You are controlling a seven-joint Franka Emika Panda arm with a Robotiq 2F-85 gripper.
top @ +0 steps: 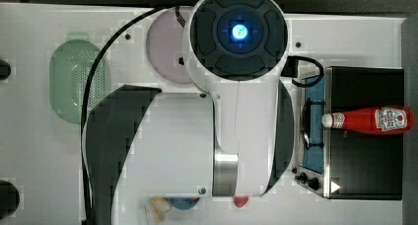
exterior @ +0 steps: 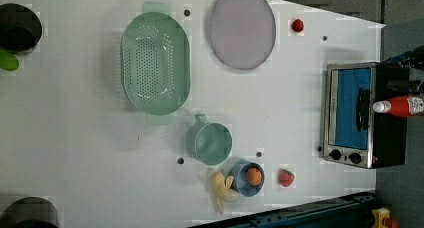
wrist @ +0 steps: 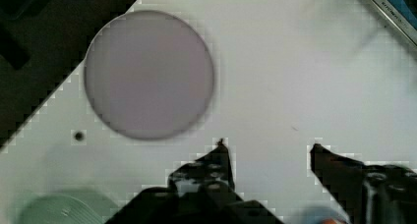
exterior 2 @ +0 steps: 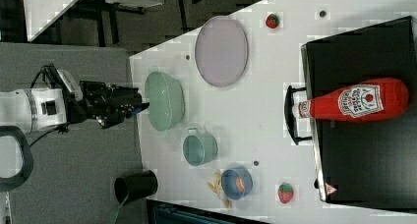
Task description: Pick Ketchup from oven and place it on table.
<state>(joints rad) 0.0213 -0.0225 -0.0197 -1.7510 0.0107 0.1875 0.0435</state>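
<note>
Red ketchup point(top: 367, 120) bottle, white cap, labelled, lies flat atop black oven point(top: 365, 87); gripper point(wrist: 268, 150) open, empty, well apart over table point(wrist: 295, 76).

The white desk point(exterior: 75, 138) carries, in the left view, a green colander point(exterior: 155, 63) left of centre and a lilac plate point(exterior: 242, 28) to its right. Below sit a green cup point(exterior: 210, 142), a blue bowl point(exterior: 246, 178), a banana point(exterior: 220, 188) and a strawberry point(exterior: 286, 178). A second strawberry point(exterior: 297, 25) lies right of the plate. The oven point(exterior: 350, 113) stands at the left view's right edge.
</note>
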